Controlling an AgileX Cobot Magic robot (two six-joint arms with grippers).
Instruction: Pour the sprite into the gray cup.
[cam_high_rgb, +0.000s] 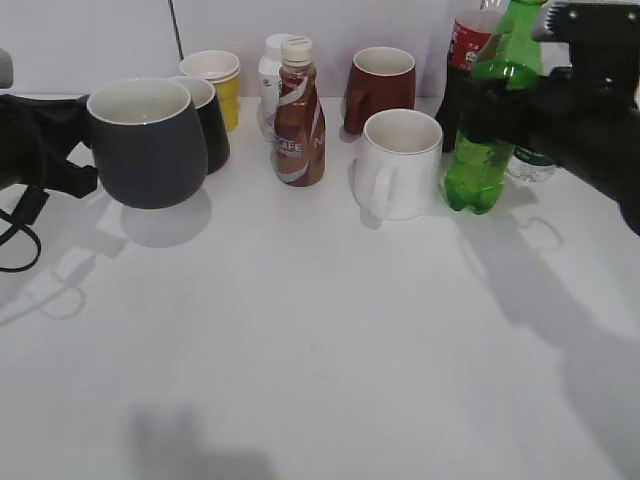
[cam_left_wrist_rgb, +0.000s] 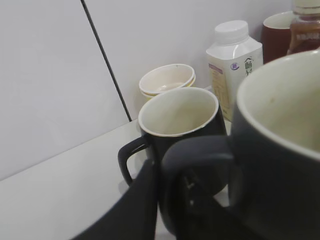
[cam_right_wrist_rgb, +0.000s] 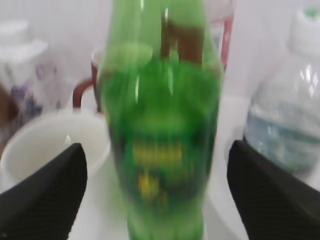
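The left gripper (cam_high_rgb: 75, 165) sits low at the left edge, its dark fingers (cam_left_wrist_rgb: 145, 205) closed around a mug handle. The right arm reaches in from the right, raised above the table; the right gripper (cam_right_wrist_rgb: 155, 192) has its jaws spread wide, one finger either side of a bottle, not touching it

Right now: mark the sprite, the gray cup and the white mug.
sprite (cam_high_rgb: 474, 165), exterior view, lower green body.
gray cup (cam_high_rgb: 150, 150), exterior view, front of the dark wall below the rim.
white mug (cam_high_rgb: 405, 170), exterior view, outer wall right of the handle.
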